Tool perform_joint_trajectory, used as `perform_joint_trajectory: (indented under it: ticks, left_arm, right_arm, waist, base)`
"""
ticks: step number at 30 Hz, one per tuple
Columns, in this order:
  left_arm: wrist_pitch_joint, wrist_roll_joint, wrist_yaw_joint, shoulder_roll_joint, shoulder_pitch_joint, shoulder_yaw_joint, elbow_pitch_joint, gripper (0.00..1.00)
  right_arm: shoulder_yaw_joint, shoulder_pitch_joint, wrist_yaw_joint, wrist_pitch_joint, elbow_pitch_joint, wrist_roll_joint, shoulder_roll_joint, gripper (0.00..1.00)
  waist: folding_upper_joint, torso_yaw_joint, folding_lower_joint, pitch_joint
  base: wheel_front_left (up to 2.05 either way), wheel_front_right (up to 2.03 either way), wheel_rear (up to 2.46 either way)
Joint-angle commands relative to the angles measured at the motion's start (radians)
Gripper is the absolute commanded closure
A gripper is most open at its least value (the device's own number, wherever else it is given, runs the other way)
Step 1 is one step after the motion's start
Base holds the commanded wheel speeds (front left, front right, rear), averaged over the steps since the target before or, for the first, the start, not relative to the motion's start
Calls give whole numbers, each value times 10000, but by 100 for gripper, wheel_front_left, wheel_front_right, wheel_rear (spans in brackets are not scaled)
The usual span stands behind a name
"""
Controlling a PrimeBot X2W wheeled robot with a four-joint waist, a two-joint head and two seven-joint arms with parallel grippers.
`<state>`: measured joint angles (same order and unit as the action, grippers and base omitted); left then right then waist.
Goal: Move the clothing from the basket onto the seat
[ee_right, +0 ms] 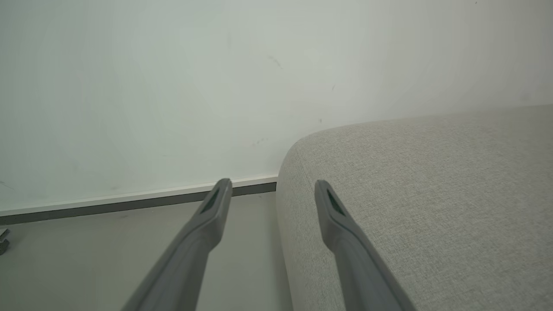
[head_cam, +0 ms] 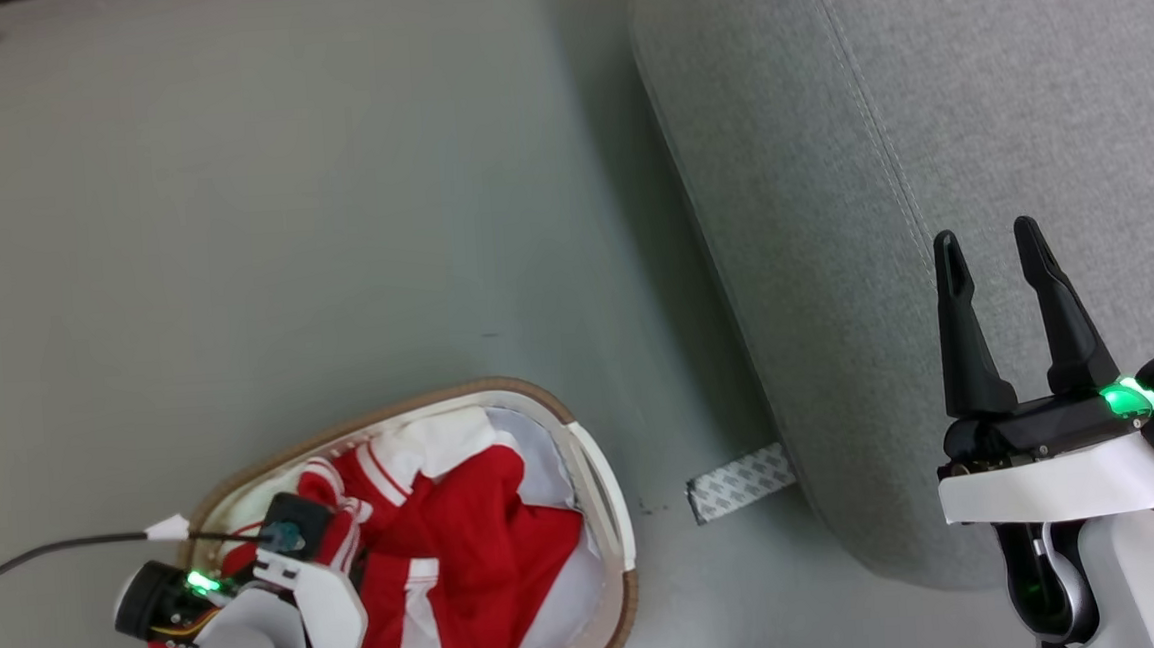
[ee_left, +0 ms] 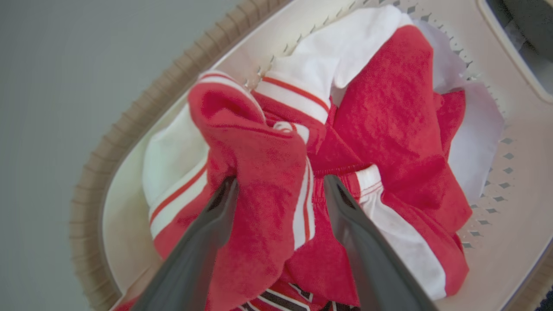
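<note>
Looking along the left gripper (ee_left: pixel 281 180) in the left wrist view: jaws spread wide, straddling a raised red fold of the clothing (ee_left: pixel 389 116) without pinching it; nothing held. The clothing lies heaped inside the basket (ee_left: pixel 110 147), directly under and ahead of the fingertips, red with white panels and red-white striped trim. Black-and-white edged marks show at the frame bottom between the fingers, cut off, not readable. A plain pale cloth (ee_left: pixel 475 134) lies beyond the right-hand finger, against the perforated basket wall. Right wrist view: right gripper (ee_right: pixel 272 183) equally wide open and empty, held in the air. The seat (ee_right: pixel 432 194), light-grey woven fabric, lies under and beyond one finger; the floor (ee_right: pixel 108 259) lies under the other; a skirting board (ee_right: pixel 129 201) and pale wall (ee_right: pixel 173 86) are ahead of the tips. No writing legible. Head view: the left gripper reaches down into the basket, fingers hidden among the clothing. The right gripper hovers over the seat's rounded edge, well apart from the basket. A patterned grey-white strip (head_cam: pixel 742 482) lies on the floor between the two hands, touching the seat's base; pattern only, no text.
</note>
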<state>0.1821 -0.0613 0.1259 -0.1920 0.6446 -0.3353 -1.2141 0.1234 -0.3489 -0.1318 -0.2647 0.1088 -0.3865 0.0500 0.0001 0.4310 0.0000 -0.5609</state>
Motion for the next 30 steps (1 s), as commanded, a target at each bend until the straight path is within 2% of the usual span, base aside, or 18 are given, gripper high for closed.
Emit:
perform_joint_trajectory:
  ticks: [1,9,17,18,19,20,21,30]
  left_arm:
    - [-206,-155,-6,-125,216,-88,-192,0]
    - [-1130,-319,-49,-446,670,-411,-589,0]
    - [-1492,-390,22,-359,786,-892,-677,0]
    - [-1531,-351,29,-350,788,-920,-689,38]
    - [-1555,-314,28,-335,780,-945,-697,59]
    - [-1555,-281,28,-315,773,-972,-701,96]
    - [-1542,-247,33,-290,764,-994,-703,100]
    - [-1300,69,43,-4,527,-1046,-730,100]
  right_arm:
    - [73,-167,21,4,-18,-188,8,0]
    - [422,-431,21,4,-62,-708,6,0]
    - [461,-400,21,4,-25,-852,7,0]
    - [459,-405,21,4,-6,-855,7,0]
    - [467,-415,21,4,9,-852,7,0]
    - [483,-428,21,4,16,-847,7,0]
    - [504,-452,21,5,27,-838,7,0]
    - [465,-464,21,5,109,-584,8,0]
  waist:
    - [-1,361,0,-446]
    - [-1,944,0,-1288]
    - [-1,1163,0,-1535]
    - [-1,1164,0,-1531]
    - [-1,1167,0,-1519]
    - [-1,1170,0,-1500]
    - [-1,1177,0,-1474]
    - [-1,962,0,-936]
  base:
    - [0,0,0]
    - [0,0,0]
    - [0,0,0]
    - [0,0,0]
    - [0,0,0]
    - [0,0,0]
    - [0,0,0]
    - [0,0,0]
